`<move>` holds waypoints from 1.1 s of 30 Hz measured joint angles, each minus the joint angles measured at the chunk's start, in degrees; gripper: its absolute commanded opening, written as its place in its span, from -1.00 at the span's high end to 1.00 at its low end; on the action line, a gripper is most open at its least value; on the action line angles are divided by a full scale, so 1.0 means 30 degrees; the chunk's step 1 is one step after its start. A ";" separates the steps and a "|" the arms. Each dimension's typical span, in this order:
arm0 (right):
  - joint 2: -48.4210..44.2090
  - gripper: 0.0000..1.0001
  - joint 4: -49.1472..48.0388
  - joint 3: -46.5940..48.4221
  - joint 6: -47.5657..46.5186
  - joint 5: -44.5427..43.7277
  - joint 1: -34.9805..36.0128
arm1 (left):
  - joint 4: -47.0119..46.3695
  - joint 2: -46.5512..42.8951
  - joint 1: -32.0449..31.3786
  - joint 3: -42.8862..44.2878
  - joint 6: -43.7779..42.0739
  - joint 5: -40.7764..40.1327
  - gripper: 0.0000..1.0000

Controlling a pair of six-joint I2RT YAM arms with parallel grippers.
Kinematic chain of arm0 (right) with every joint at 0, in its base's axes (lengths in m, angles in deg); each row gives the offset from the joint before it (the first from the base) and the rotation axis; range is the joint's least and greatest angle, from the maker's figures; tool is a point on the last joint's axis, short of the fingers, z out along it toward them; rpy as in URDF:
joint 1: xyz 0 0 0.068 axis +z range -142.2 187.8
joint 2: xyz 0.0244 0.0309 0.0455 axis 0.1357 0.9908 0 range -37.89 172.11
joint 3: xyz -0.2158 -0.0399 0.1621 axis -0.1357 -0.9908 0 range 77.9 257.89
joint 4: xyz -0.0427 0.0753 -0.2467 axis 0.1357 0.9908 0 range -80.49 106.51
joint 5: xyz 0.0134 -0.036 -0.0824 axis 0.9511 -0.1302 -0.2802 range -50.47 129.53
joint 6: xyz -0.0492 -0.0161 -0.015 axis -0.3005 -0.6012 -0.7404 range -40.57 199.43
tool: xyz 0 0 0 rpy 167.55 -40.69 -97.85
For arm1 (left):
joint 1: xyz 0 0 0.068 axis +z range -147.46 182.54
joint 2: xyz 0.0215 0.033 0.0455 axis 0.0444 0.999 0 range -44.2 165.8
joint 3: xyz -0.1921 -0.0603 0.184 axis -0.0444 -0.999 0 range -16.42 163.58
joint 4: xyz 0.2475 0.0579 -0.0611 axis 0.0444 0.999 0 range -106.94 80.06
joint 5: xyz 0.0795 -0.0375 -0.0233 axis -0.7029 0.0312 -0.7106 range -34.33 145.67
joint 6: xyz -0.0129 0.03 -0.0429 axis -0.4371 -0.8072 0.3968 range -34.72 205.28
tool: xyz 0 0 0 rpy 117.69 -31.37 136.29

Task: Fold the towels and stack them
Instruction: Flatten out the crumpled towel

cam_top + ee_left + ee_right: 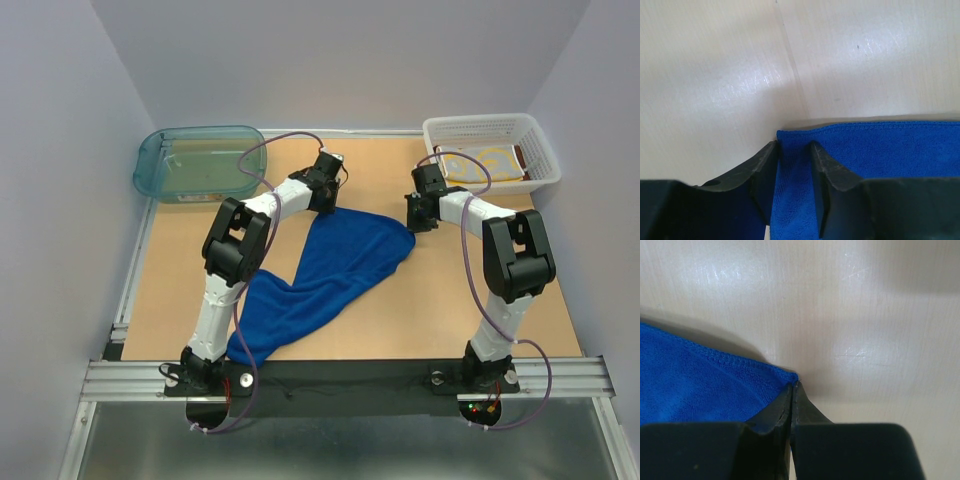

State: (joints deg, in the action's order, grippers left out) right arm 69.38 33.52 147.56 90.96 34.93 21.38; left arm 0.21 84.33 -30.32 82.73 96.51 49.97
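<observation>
TOP: 1 blue towel (325, 275) spread mid-table, running 7 to 1 o'clock; 1 yellow towel (480, 163) and 1 rust-brown towel (519, 158) in white basket (545, 165) at 1; 1 teal tub (200, 165) at 10; bare table (480, 300) at 4 | LEFT WRIST: left gripper (794, 150) closing on a blue corner, cloth between fingers (827, 167) | RIGHT WRIST: right gripper (791, 386) fingers together, pinching another corner; bare board beyond at 12.

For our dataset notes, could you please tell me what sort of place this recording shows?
Most likely a robotics lab cell rather than a home: plain grey walls enclose a wooden table edged with aluminium rail, and two robot arms are bolted there.
</observation>
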 measured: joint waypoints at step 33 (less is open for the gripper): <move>-0.1545 0.99 0.1370 1.8527 -0.1617 0.2426 0.0306 | -0.0437 -1.3712 -0.0007 0.6579 -0.4583 -0.2004 1.00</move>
State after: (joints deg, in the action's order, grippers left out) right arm 64.74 37.63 203.15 86.11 42.20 22.30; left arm -1.10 43.20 -30.34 102.47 82.76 43.96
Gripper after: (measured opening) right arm 0.011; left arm 0.033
